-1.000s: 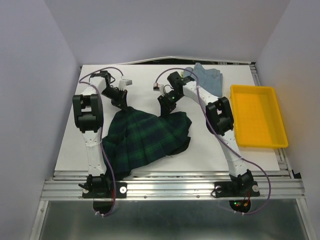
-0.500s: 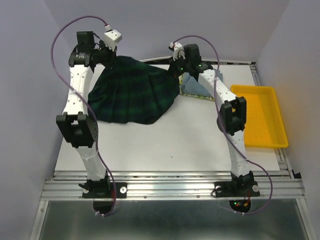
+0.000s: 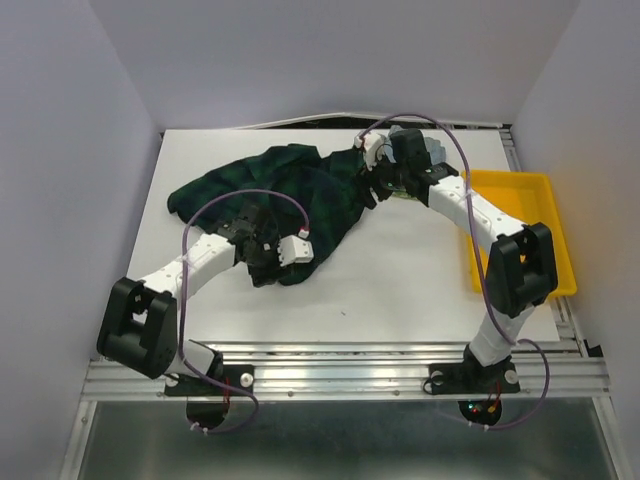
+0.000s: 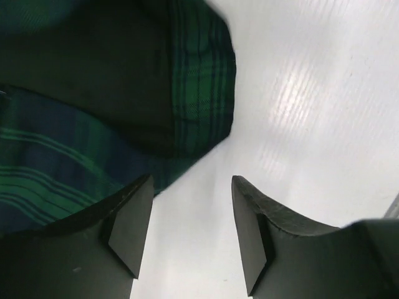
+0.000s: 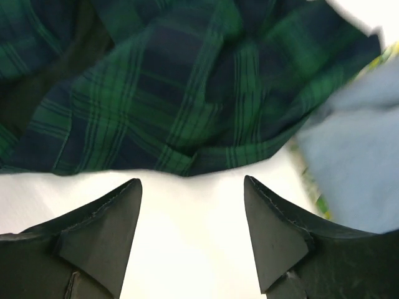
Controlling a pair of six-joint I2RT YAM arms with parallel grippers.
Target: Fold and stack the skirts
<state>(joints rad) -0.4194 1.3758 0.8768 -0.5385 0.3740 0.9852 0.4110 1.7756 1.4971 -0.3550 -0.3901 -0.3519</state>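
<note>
both my jaws are spread apart with nothing between them right now. the plaid skirt (image 3: 290, 185) lies crumpled on the far half of the table (image 3: 400, 290), running from the left side toward the far right corner. my left gripper (image 4: 187, 187) is at its near hem and my right gripper (image 5: 193, 187) at its right end, where the blue-grey skirt (image 5: 355, 143) lies just beside it, a sliver of the lemon print skirt (image 5: 312, 187) showing at its edge

Rumpled plaid skirt (image 3: 310, 175) on the table, blue-grey skirt (image 5: 355, 149) just beside it
</note>
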